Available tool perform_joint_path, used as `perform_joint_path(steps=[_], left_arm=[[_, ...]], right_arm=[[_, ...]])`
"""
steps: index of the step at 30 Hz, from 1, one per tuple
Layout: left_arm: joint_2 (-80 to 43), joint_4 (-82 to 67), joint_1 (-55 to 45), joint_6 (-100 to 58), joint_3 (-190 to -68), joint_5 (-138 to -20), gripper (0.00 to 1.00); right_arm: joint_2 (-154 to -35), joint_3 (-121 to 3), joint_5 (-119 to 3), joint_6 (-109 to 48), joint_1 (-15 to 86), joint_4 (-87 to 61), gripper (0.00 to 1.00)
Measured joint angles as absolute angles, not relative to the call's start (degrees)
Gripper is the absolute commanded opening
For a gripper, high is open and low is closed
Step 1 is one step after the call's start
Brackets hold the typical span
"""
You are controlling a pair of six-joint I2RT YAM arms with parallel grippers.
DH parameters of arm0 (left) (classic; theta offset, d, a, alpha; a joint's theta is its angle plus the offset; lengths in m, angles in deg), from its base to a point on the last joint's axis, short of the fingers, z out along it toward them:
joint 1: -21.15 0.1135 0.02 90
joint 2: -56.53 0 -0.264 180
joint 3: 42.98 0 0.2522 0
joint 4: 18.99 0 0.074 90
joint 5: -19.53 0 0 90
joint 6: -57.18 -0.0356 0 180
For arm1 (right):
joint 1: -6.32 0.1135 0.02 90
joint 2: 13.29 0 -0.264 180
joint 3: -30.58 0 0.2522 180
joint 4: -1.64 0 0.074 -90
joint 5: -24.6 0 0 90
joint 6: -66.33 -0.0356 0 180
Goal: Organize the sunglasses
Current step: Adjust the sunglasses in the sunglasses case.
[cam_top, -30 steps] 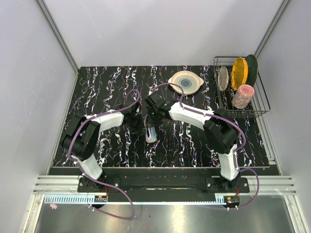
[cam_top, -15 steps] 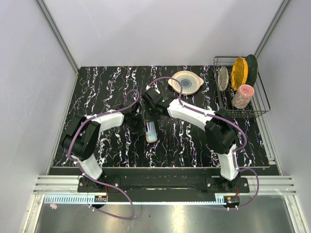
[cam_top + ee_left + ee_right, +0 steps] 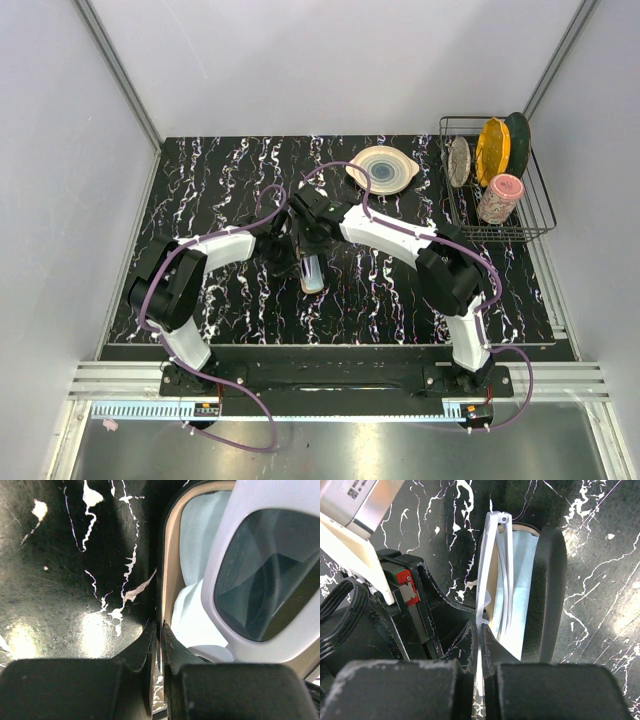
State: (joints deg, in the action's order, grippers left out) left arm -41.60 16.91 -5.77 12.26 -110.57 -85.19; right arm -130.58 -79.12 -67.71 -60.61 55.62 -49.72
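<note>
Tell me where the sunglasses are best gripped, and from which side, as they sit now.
Grip the sunglasses by the thin upper edge of the frame, from straight above, jaws across its thickness. They stand folded on edge in the open case, so only that narrow rim faces up; wall and lid flank the lenses. The right gripper is shut on that edge.

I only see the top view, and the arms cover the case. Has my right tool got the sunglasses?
Observer: Yes. In the right wrist view the right tool is shut on the sunglasses, pinching the thin whitish frame.
Operator: And the left tool?
Observer: The left tool is pinched on the rim of the open case.
Operator: Anything else in the case?
Observer: A light blue cloth lies inside it, behind the lens.
</note>
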Motion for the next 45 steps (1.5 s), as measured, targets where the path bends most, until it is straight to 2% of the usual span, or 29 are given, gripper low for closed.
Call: perform_joint_path(steps=[21,25,26,30,38,45], left_arm=[[-41.57,15.77,-5.77,12.30,-109.96,-85.28,0.00],[-41.57,15.77,-5.77,12.30,-109.96,-85.30,0.00],[-41.57,15.77,-5.77,12.30,-109.96,-85.30,0.00],[-41.57,15.55,-5.77,12.30,-109.91,-85.30,0.00],[-41.57,14.70,-5.77,12.58,-109.74,-85.32,0.00],[-41.55,14.55,-5.77,12.78,-109.71,-85.37,0.05]], right_arm=[[-131.44,-76.67,-64.32,-60.66,56.05,-49.55,0.00],[-131.46,-76.67,-64.26,-60.79,56.05,-49.48,0.14],[-131.46,-76.67,-64.26,-60.90,56.05,-49.46,0.22],[-131.48,-76.67,-64.43,-61.27,56.10,-49.63,0.33],[-131.46,-76.69,-66.33,-61.29,56.47,-49.92,0.33],[-131.46,-76.71,-68.89,-61.29,56.64,-50.60,0.39]])
